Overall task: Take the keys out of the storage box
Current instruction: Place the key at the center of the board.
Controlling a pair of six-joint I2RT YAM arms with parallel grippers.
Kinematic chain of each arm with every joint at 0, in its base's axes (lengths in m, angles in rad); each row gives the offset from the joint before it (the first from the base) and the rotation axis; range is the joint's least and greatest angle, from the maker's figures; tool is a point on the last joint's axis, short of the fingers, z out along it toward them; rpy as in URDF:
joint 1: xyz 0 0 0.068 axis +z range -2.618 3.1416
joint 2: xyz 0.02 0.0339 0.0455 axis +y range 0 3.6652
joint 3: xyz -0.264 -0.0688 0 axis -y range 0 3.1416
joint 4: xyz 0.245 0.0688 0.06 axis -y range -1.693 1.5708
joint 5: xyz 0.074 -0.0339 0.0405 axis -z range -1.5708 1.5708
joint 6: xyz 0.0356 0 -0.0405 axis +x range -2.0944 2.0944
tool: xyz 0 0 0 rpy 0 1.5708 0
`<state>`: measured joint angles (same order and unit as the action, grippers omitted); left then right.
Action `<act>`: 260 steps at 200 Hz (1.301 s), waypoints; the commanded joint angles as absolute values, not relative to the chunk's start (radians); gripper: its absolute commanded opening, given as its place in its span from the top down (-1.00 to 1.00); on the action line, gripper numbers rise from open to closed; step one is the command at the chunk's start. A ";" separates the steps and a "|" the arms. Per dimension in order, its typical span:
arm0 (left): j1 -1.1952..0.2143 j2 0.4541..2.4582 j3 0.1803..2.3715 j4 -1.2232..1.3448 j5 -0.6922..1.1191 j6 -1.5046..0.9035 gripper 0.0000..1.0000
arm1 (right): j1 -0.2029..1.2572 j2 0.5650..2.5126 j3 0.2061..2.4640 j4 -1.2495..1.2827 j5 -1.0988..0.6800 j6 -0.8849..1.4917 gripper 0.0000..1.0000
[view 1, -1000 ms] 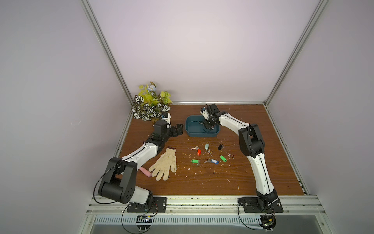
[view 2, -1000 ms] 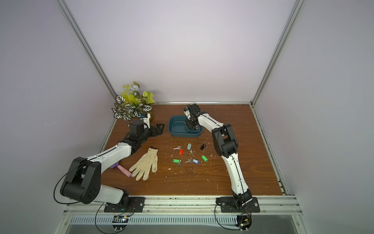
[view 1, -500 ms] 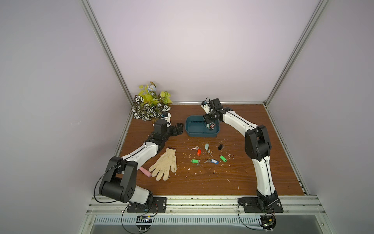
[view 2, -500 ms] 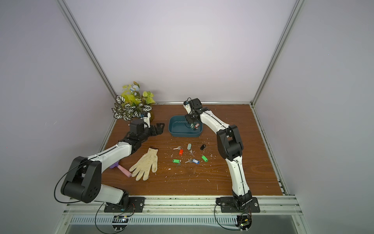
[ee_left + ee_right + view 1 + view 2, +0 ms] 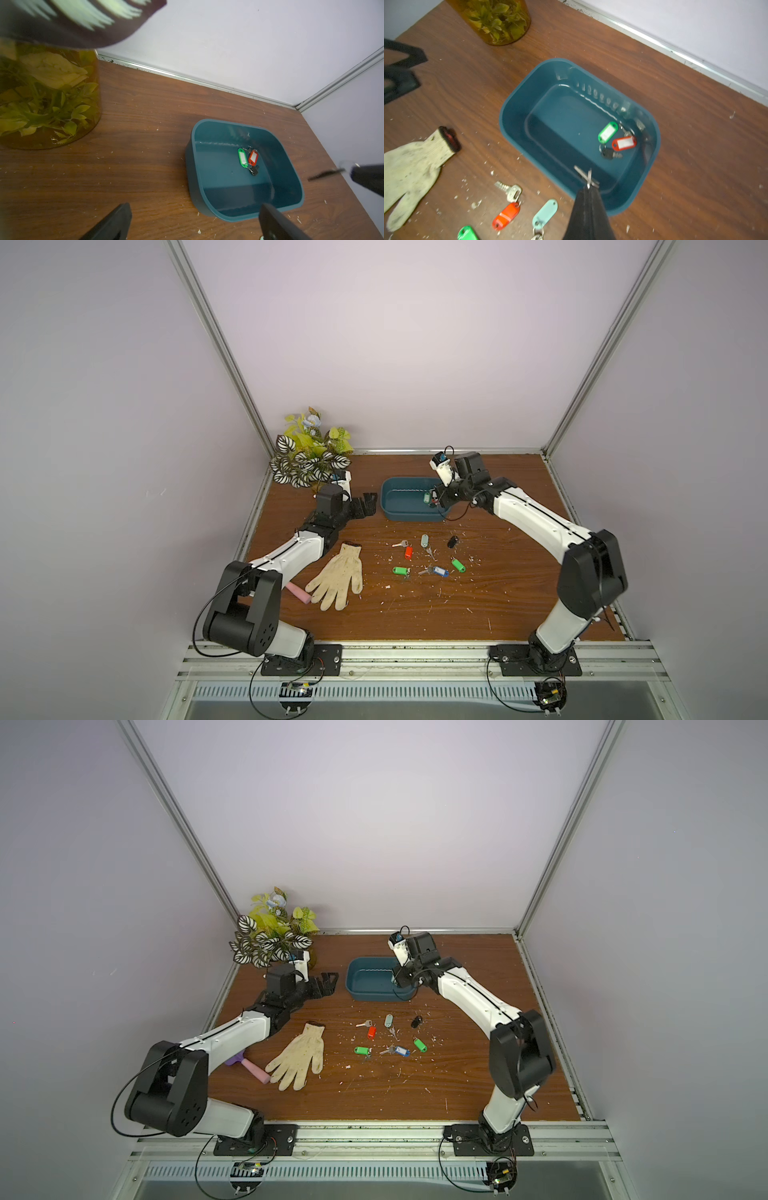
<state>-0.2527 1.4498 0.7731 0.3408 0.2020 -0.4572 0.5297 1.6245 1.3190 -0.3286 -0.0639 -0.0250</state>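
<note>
Three keys (image 5: pixel 242 157) lie bunched on the floor of the storage box (image 5: pixel 407 517), at the end nearest the right arm. They are a green-tagged key (image 5: pixel 608 132), a red-tagged key (image 5: pixel 624 143) just beside it, and a black-headed key (image 5: pixel 608 154) close to both.

The right gripper (image 5: pixel 588 188) hangs over that same end of the box with its jaws closed on a held key (image 5: pixel 588 179). Only a silver ring and a bit of blade stick out past the black fingertips, and its tag cannot be seen.

Six loose keys (image 5: pixel 409 552) lie scattered on the wooden table (image 5: pixel 415 614) in front of the box, on the side toward the arm bases. Their tags are red, grey, black, blue and two green, and all lie apart from the box.

The left gripper (image 5: pixel 366 504) hangs well above the table just beside the opposite end of the box, not touching it. Its jaws are spread wide with nothing between them. In the left wrist view its two fingers (image 5: pixel 116 220) frame bare table and the box's near wall.

A cream work glove (image 5: pixel 338 580) lies flat beside the left forearm, well apart from the box. A pink cylinder (image 5: pixel 299 593) lies just beside its fingertips. A leafy plant (image 5: pixel 309 456) in an amber pot stands in the back corner behind the left gripper. Pale crumbs speckle the table around the loose keys.
</note>
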 commanded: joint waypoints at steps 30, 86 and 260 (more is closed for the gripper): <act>-0.266 1.401 0.768 0.416 0.224 -0.467 -1.00 | 0.683 1.305 0.958 -0.383 0.006 0.259 1.00; -0.325 1.384 0.761 0.419 0.208 -0.466 -1.00 | 0.893 1.134 0.786 -0.658 0.152 0.644 1.00; -0.411 1.334 0.741 0.428 0.166 -0.428 -1.00 | 0.900 1.050 0.550 -0.552 0.000 0.762 1.00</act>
<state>-0.3977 1.3476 0.7525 0.4057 0.1764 -0.4438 0.8967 0.9939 0.5407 -0.6247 0.0135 0.7845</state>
